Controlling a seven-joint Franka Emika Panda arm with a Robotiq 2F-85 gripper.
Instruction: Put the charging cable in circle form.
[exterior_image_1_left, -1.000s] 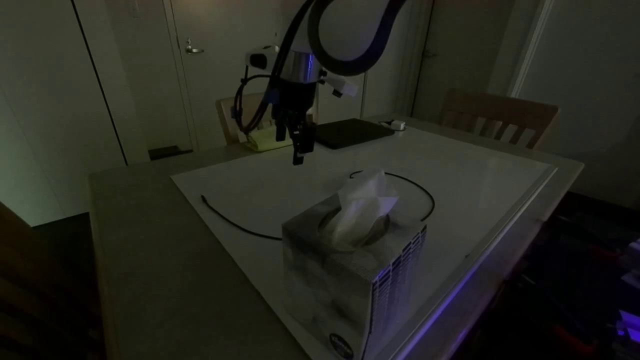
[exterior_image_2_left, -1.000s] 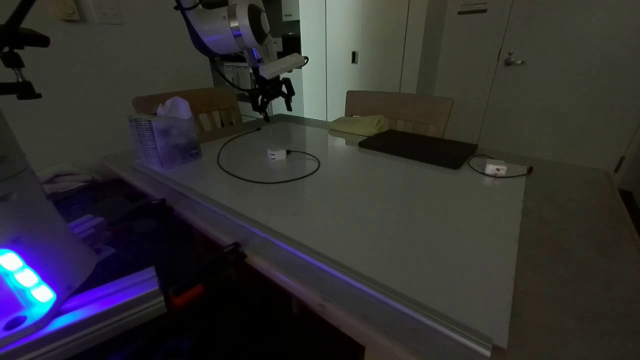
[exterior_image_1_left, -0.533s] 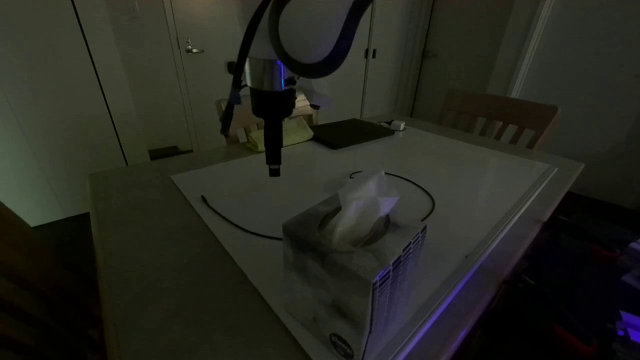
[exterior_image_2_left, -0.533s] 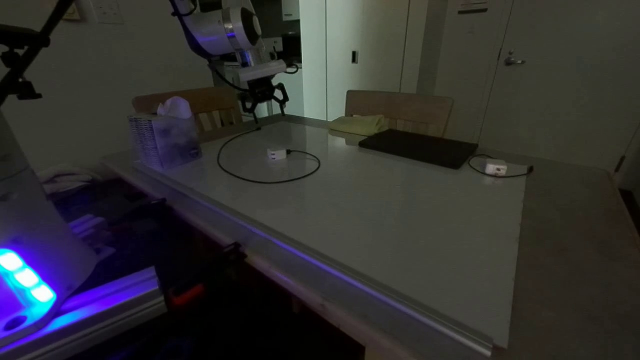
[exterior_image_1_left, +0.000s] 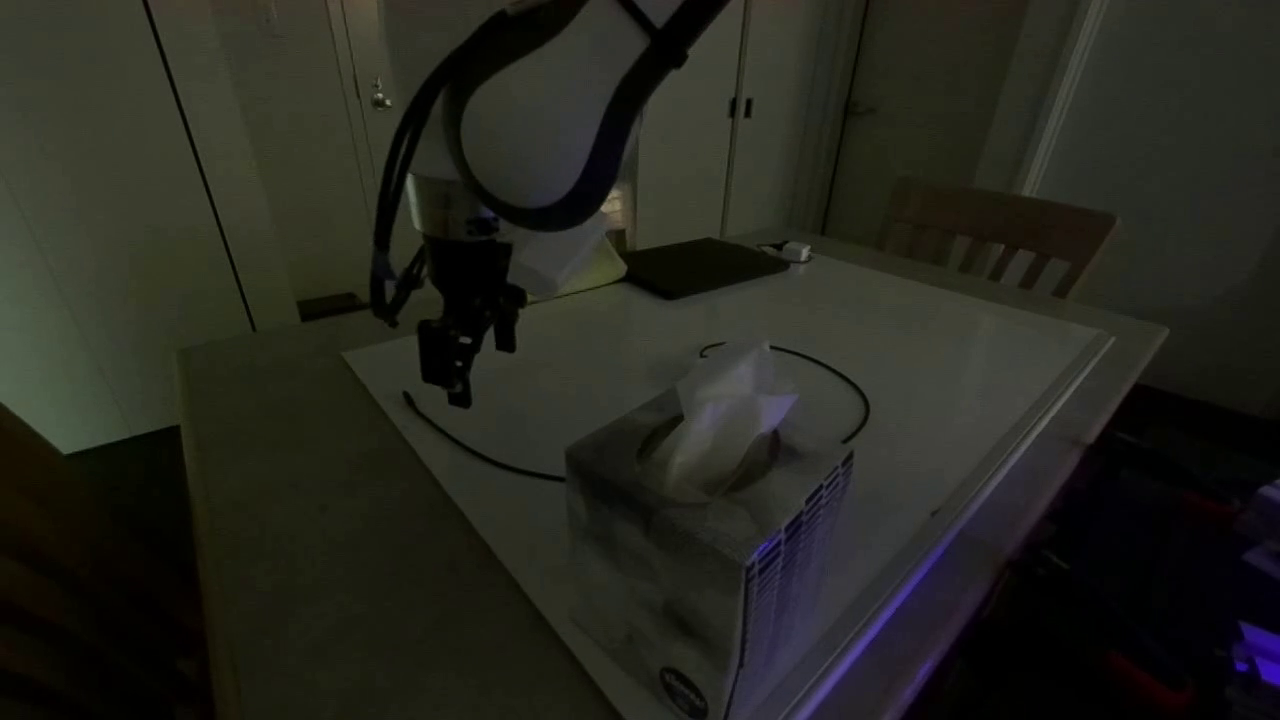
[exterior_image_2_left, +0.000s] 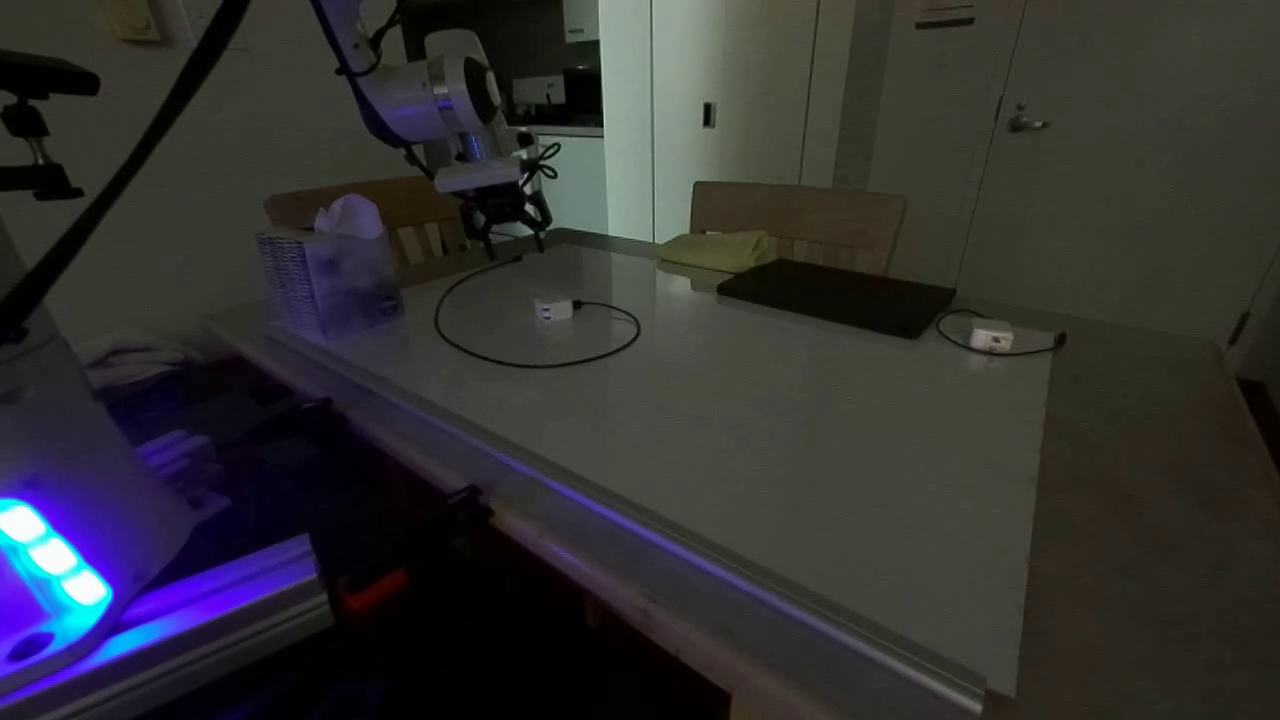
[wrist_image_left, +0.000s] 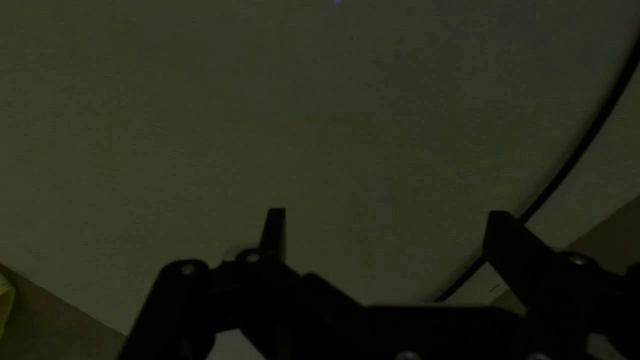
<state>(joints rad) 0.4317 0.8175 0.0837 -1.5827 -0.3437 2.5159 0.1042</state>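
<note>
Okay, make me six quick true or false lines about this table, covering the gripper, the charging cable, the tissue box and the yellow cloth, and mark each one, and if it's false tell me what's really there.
1. The gripper is open. True.
2. The charging cable forms a closed circle. False: it lies in an open curve, its ends apart.
3. A white plug sits at one end of the charging cable. True.
4. A tissue sticks up from the tissue box. True.
5. The yellow cloth is draped over the tissue box. False: the cloth lies beside the black pad.
6. There is only one white plug. False: a second white plug lies near the black pad.
</note>
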